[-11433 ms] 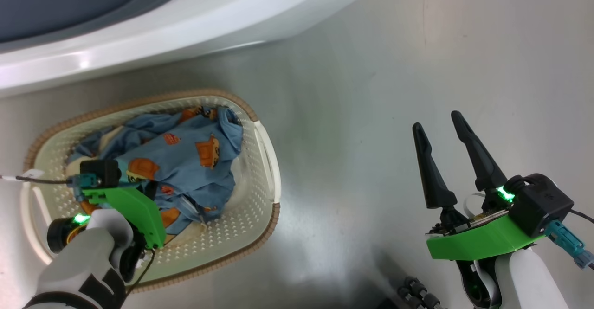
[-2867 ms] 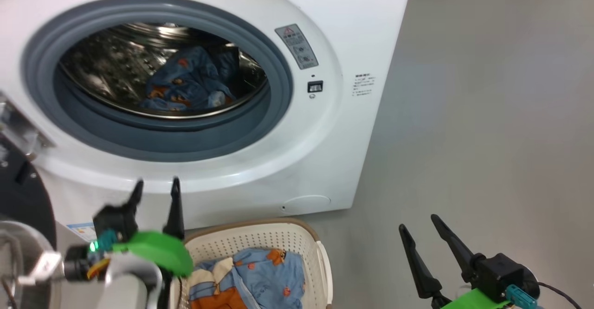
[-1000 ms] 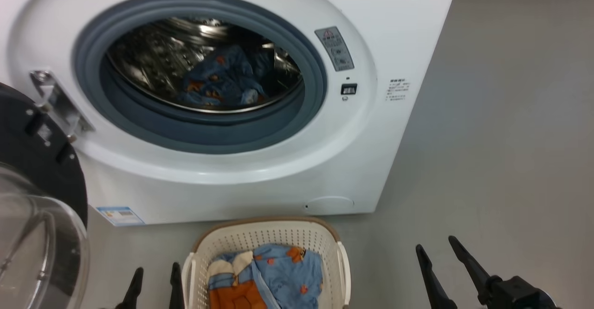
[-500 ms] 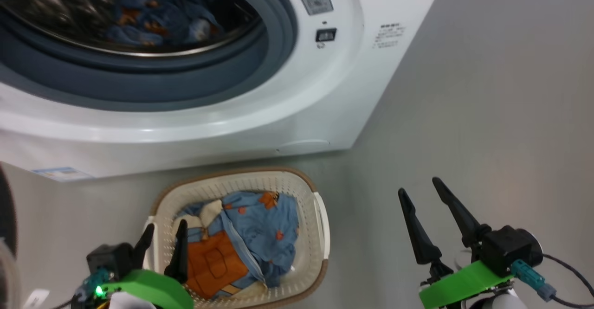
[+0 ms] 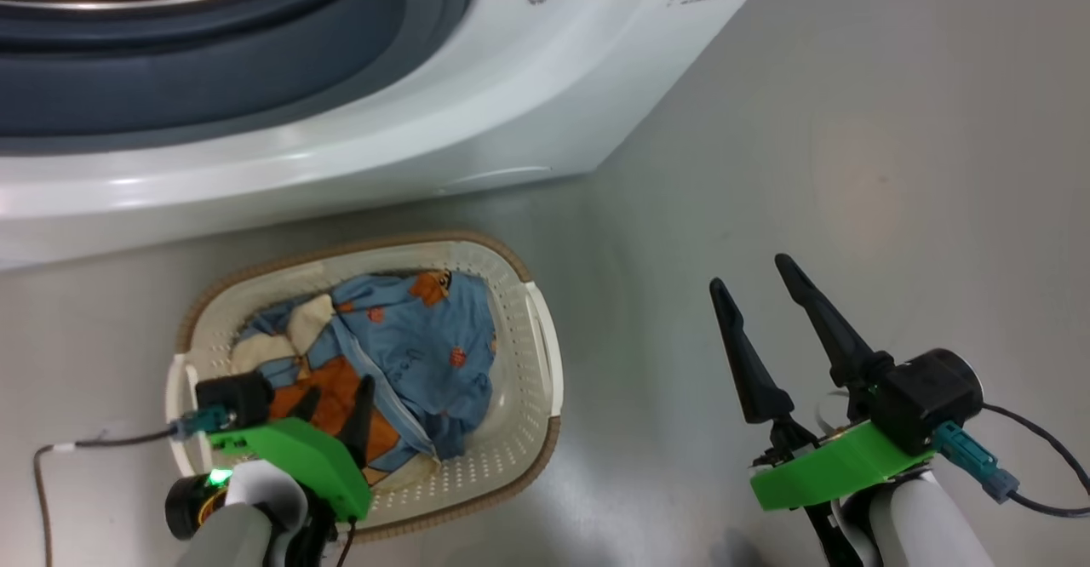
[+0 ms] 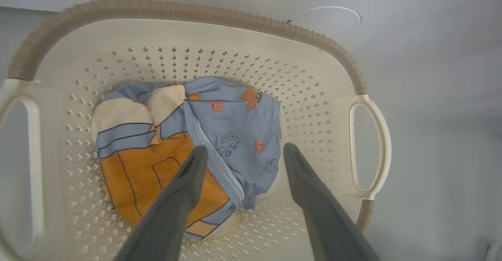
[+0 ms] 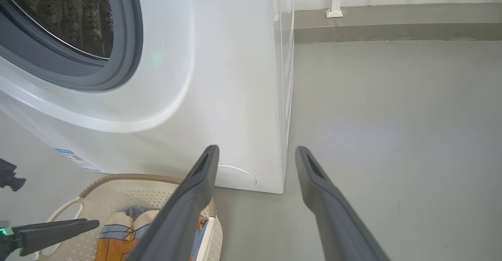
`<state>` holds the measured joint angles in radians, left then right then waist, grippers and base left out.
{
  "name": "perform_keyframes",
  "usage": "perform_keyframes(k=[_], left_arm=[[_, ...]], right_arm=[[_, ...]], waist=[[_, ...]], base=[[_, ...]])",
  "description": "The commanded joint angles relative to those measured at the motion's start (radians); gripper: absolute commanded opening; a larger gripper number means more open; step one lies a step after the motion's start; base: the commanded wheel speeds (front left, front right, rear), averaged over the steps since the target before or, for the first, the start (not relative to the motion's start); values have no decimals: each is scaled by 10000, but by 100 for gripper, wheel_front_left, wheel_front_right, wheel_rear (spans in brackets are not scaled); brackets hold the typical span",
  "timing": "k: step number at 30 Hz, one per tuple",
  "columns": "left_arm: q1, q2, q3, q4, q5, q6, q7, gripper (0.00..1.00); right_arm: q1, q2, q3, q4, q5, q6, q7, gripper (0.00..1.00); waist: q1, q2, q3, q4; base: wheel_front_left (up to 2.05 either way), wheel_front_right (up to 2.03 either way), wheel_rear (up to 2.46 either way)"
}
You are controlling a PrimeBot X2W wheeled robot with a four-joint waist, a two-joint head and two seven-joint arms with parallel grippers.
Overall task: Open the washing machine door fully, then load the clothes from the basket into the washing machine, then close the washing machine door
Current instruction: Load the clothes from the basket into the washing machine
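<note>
The robot's left gripper, its two long dark fingers spread wide and gripping nothing, hangs above the small cream-white perforated plastic basket with the brown rim. It is poised over the clothes: light blue fabric with small orange cartoon prints, folded around an orange piece and a cream-white piece. One finger sits over the orange piece, the other past the blue hem over the basket's bare bottom. The tips do not touch cloth.

The heap lies mid-basket, and the basket stands on the grey floor just before the lower front edge of the big white front-loading washing machine. The machine's grey rubber gasket and steel perforated drum stand uncovered above.

The right gripper, fingers likewise apart and empty, hovers over bare floor well to the basket's right.

The next pick looks risky. A finger driven too deep could lodge in the perforations and drag the light basket up with the load. A pinch on a single layer could leave the rest trailing onto the floor or snagging on the gasket lip. The thin cable from the left wrist runs close by the basket's near handle.
</note>
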<state>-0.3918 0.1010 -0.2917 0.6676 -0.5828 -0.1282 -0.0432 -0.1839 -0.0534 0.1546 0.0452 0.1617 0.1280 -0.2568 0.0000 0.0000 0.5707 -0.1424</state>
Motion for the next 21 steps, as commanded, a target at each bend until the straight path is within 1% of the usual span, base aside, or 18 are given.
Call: perform_keyframes(k=[1,5,11,21], left_arm=[[-192,166,54,160,-415,-22,99,100],[-698,347,-557,865,-1050,-23,420,100],[-1355,530,-1236,1716,-1783,-24,454,100],[-2174,546,-2127,2760,-2697,-24,355,100]], right_arm=[[-94,30,316,-257,23,27,-49,100],[-293,31,353,-312,-60,27,-49,100],[-488,31,357,-365,-180,27,-49,100],[-659,31,337,-511,-167,27,-49,100]], waist=[[0,0,665,-303],[0,0,1066,-371],[0,0,1513,-480],[0,0,2122,-685]], base=[[0,0,0],[0,0,0],[0,0,0],[0,0,0]])
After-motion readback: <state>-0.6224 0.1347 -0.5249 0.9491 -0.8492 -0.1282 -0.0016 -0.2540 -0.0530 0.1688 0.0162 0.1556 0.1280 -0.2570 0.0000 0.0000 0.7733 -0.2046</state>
